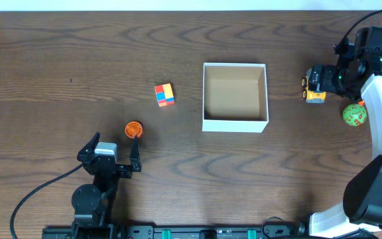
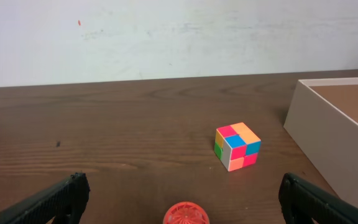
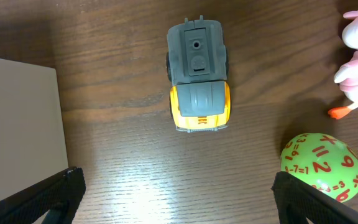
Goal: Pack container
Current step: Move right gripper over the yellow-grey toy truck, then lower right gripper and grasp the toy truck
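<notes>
Squarely upright, slightly right of centre on tabletop: container, mouth upward, square, so no long axis. Left of it, multicoloured cube, then orange round toy just beyond left gripper, spread wide. Right of it, yellow-grey truck by right gripper, likewise spread; green ball nearer.

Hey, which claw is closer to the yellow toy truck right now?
Right. The right claw is open right over the truck; the left claw sits far across the table, beyond the container.
</notes>
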Tool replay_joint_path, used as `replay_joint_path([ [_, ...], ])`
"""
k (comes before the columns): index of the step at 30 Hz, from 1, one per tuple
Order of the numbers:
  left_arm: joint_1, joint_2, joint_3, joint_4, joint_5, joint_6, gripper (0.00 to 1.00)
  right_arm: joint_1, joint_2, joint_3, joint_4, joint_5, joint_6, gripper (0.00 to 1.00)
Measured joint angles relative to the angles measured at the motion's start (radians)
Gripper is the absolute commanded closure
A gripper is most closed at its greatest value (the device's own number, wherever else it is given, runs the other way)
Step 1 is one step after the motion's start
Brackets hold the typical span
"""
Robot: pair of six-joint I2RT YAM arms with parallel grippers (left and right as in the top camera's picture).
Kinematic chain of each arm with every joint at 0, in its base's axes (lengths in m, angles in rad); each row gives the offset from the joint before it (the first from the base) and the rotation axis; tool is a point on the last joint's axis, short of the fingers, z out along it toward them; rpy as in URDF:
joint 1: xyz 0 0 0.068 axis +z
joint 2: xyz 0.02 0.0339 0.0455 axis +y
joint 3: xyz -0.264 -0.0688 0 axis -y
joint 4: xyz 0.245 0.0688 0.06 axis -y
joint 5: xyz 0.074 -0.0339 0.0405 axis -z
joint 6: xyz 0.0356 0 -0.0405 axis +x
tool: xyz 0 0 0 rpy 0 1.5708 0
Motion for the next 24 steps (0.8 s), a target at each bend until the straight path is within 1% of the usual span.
replay_joint_path([
  [10,0.0,0.0,0.0,0.0,0.0,0.0,0.02,0.0,0.009,0.001,0.079,0.067,-0.001,0.01],
  [24,0.0,0.0,0.0,0.0,0.0,0.0,0.02,0.0,0.134,0.002,0.251,0.082,-0.003,0.01],
])
